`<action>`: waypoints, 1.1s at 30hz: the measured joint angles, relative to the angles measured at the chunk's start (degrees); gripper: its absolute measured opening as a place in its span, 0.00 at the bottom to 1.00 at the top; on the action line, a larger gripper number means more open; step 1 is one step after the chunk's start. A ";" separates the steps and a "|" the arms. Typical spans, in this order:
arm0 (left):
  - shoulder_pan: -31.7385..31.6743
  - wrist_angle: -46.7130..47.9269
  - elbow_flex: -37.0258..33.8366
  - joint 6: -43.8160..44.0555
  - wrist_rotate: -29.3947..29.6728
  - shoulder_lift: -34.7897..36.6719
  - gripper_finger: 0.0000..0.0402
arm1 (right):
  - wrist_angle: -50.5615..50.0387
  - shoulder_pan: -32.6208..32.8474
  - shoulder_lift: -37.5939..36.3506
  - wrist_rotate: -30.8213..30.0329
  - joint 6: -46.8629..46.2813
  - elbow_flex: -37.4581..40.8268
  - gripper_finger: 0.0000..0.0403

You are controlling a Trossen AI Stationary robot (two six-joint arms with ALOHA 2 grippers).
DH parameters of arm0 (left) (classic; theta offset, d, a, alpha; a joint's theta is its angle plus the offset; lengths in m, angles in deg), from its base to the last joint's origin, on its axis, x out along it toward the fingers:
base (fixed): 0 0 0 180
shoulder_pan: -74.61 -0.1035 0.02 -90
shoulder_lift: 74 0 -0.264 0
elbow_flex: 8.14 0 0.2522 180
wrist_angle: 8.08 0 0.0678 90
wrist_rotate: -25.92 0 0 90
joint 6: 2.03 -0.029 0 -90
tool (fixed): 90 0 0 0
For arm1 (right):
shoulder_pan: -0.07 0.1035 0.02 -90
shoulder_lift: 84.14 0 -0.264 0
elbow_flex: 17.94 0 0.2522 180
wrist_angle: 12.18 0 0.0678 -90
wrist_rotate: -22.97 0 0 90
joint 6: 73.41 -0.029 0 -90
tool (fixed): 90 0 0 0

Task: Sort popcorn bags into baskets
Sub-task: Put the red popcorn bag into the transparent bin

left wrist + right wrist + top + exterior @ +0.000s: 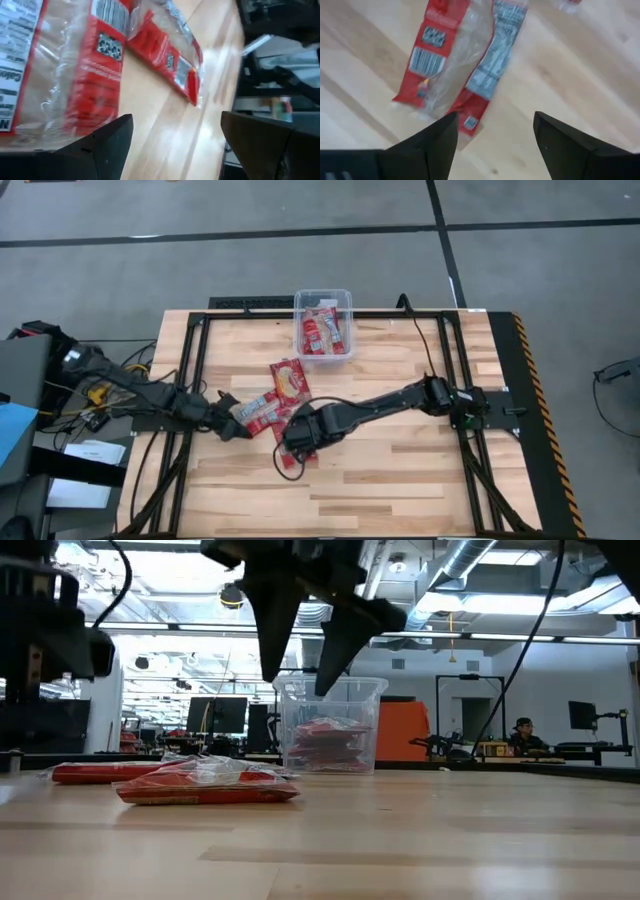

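Note:
The clear bin (322, 323) stands at the table's far middle with several red popcorn packets (322, 332) lying flat inside; it also shows in the low view as the bin (330, 727). More packets lie flat on the wood: one (289, 379) nearer than the bin, one (260, 412) beside my left gripper, one (307, 456) partly under my right gripper. My left gripper (240, 430) (175, 120) is open, low, just beside a packet (65, 65). My right gripper (295, 442) (495, 122) (297, 683) is open, raised above a packet (455, 60).
Black frame rails (190, 380) run along the table's left, right and far sides. A yellow-black stripe (530, 380) marks the right edge. Cables and boxes (70, 390) sit off the table's left. Bare wood (400, 480) spreads across the near half.

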 joint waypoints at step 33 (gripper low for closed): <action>9.50 -24.72 15.70 14.33 13.17 -52.70 0.73 | 0.03 1.66 -19.42 -5.86 6.48 -0.08 0.70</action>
